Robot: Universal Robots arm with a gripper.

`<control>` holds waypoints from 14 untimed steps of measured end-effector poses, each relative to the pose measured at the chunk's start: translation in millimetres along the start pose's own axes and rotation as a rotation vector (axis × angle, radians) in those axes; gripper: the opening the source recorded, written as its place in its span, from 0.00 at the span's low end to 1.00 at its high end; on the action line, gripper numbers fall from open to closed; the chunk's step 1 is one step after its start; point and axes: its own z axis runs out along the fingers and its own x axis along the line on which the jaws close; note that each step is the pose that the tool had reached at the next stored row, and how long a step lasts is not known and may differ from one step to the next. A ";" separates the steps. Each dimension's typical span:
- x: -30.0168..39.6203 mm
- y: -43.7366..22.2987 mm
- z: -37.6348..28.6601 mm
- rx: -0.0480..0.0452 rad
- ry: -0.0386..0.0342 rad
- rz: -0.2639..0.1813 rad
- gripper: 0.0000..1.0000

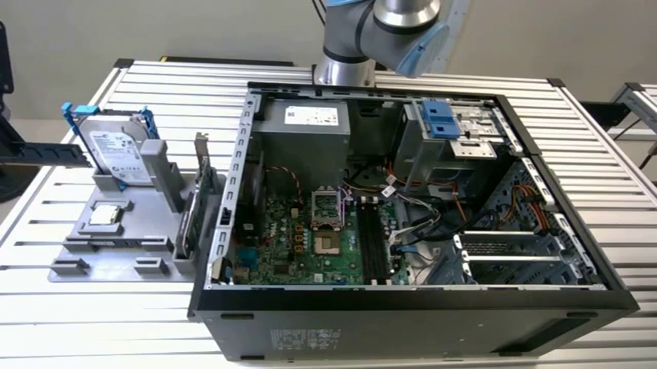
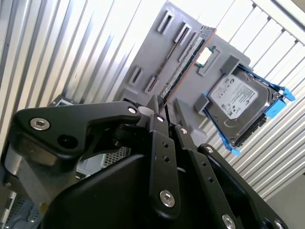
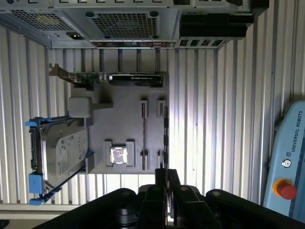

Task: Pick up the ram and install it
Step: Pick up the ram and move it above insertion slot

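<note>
The ram is a long thin stick with dark chips. It is held in my gripper; another stick stands on edge in a slot of the grey holder, next to a small square chip. From above it shows as a thin line, and in the exterior view the other stick is a low strip near the holder's front. My gripper hovers well above the holder with its black fingers close together and the ram between them; its tips point down at the holder's edge. The arm rises behind the open computer case.
The open case lies on the slatted table, with black memory slots on its motherboard. The holder also carries a blue-railed hard drive, a square chip and an upright card. A red stop button sits nearby.
</note>
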 end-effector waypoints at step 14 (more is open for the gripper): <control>0.3 11.2 -3.9 -0.0001 -0.0012 0.000 0.00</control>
